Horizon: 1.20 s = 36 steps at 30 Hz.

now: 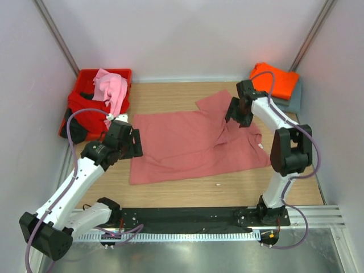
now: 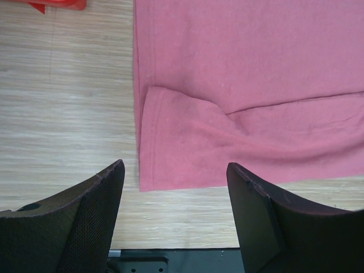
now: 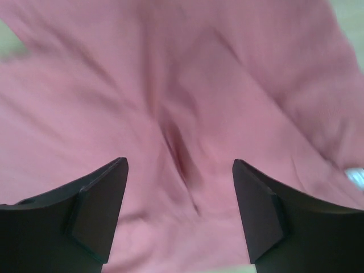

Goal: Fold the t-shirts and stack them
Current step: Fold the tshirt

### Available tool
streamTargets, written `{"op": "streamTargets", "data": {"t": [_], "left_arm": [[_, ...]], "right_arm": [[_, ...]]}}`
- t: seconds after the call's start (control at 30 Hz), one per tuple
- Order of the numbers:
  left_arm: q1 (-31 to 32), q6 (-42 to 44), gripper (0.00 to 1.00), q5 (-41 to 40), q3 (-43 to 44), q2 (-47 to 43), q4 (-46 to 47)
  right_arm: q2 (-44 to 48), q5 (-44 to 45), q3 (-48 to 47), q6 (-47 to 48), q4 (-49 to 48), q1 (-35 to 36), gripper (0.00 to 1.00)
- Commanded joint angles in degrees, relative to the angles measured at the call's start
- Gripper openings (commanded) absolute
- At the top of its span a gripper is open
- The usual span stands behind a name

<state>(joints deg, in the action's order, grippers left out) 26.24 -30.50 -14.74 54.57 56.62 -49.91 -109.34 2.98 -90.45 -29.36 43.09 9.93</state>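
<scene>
- Top view: the dusty salmon-pink t-shirt (image 1: 196, 145) is spread over the middle of the wooden worktop (image 1: 170, 96). It's mostly flat, but the end toward the worktop's right edge is bunched and wrinkly, with one sleeve poking out toward the far edge.
- Same view, the left pincer (image 1: 135, 142) sits right at the shirt's edge on the left side of the worktop. The right pincer (image 1: 236, 116) is down over the bunched end, next to that sleeve.
- Far left corner has the red crate (image 1: 85, 77) with a light pink shirt (image 1: 112, 88) heaped in it, and some red cloth (image 1: 85, 111) draped over its near side.
- Far right corner: an orange shirt (image 1: 274, 78) lies folded on top of a grey-blue one (image 1: 294, 98), well apart from the salmon one.
- Left wrist view: the left pincer (image 2: 176, 210) is spread wide with nothing between its black fingers (image 2: 94, 222). It hovers over the shirt's (image 2: 250, 85) corner.
- There, a flap of the hem (image 2: 182, 142) is doubled back on top of the cloth. Bare worktop (image 2: 62, 114) shows beside it, and a sliver of the crate (image 2: 57, 4) peeks in at the top.
- Right wrist view: pretty blurry tbh, but the right pincer (image 3: 179, 210) is spread too and isn't pinching anything. The salmon shirt (image 3: 182, 85) fills nearly the whole frame, with a dark crease running down between the two fingers (image 3: 96, 210).
- A small white tag (image 3: 355, 175) shows at the right edge of that view. Can't tell if the fingertips touch the cloth.
</scene>
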Motion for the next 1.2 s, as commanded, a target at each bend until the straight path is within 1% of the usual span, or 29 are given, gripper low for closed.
{"op": "streamTargets", "data": {"t": [0.0,0.07,0.1,0.17,0.2,0.23,0.27,0.47,0.63,0.83,1.17], "left_arm": [[-1.10,1.32,0.73,2.43,0.28,-0.11,1.83],[-1.19,1.50,0.73,3.31,0.36,0.24,1.75],[-1.19,1.50,0.73,3.49,0.28,0.33,1.75],[-1.28,1.50,0.73,3.84,0.28,0.42,1.75],[-1.28,1.50,0.73,4.02,0.28,0.42,1.75],[-1.28,1.50,0.73,4.11,0.28,0.33,1.83],[-1.37,1.50,0.73,4.11,0.28,0.25,1.75],[-1.37,1.32,0.73,3.93,0.02,-0.46,1.92],[-1.37,1.32,0.72,3.93,-0.07,-0.55,1.83],[-1.37,1.15,0.73,3.67,-0.07,-0.98,1.75],[-1.37,0.88,0.73,3.05,-0.25,-0.63,1.66]], "right_arm": [[10.10,2.54,9.84,1.85,-3.81,0.53,0.64],[14.83,3.52,15.80,2.29,-4.42,0.53,0.42],[16.07,4.30,17.31,2.21,-4.42,0.61,0.22],[18.19,3.70,20.92,2.21,-4.51,0.79,0.12],[18.54,3.35,21.80,2.03,-4.77,1.14,0.04],[18.55,3.61,22.51,2.03,-4.77,1.40,0.03],[18.46,3.78,23.82,1.94,-4.86,1.84,0.01],[17.23,3.35,27.35,0.71,-7.67,3.51,0.01],[14.78,1.77,26.38,0.10,-8.99,4.22,0.01],[10.29,0.62,23.40,-0.78,-10.22,5.80,0.01],[2.04,1.15,13.38,-2.89,-9.60,10.19,0.01]]}}
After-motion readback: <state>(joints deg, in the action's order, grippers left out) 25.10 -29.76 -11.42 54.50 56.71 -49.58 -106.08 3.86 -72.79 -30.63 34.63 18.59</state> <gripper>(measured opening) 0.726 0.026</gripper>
